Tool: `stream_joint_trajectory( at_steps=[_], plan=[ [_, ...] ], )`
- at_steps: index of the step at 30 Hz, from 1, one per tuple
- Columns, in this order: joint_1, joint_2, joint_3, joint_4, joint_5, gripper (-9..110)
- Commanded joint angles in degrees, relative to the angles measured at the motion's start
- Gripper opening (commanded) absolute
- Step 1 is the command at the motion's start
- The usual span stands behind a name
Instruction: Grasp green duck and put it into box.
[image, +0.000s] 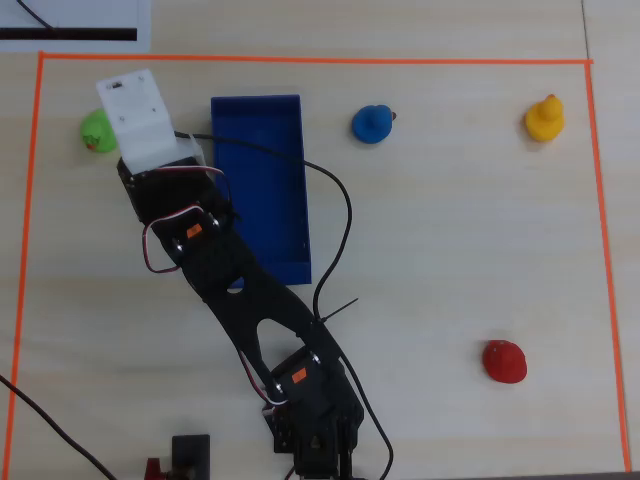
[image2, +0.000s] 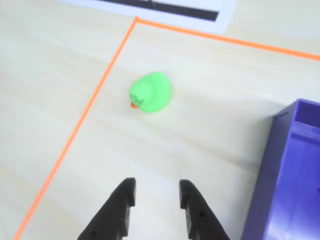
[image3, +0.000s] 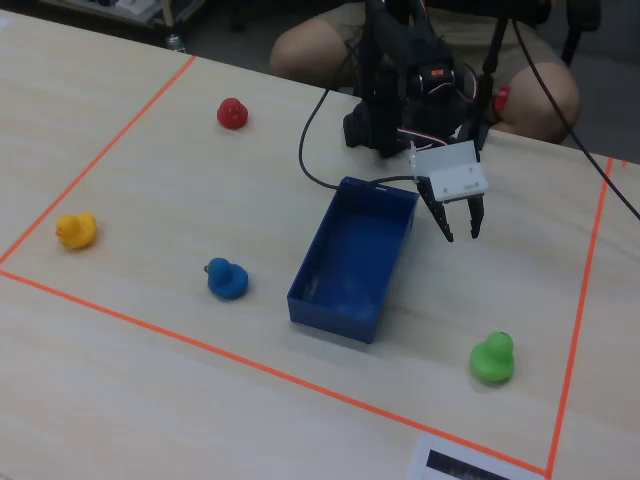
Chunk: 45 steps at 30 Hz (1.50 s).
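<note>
Gripper (image2: 156, 194), nearest in the wrist view: fingers slightly parted, holding nothing. Green duck (image2: 150, 92) lies farther ahead, apart; box (image2: 280, 190) at right.

Desk (image3: 150, 300): pale wood-grain laminate, smooth, matt. Green duck (image2: 151, 92): soft-looking rubber, matt. Box (image3: 352, 262): blue plastic, slight sheen. Gripper (image2: 155, 194): black matt plastic. Border tape (image2: 90, 105): orange, thin.
</note>
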Motion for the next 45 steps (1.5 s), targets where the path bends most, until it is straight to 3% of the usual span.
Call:
stream_joint_trajectory(
  at_steps=[1,11,22,31,45],
  plan=[
    [1.5,2.8,1.4,-5.2,-3.4,10],
    [4.4,3.6,13.8,-25.8,-11.7,10],
    [-0.4,2.5,16.1,-29.4,-13.0,15],
    [-0.4,-9.5,19.8,-49.4,-24.1,20],
    [0.3,-16.1,15.5,-60.1,-28.7,29]
  ],
)
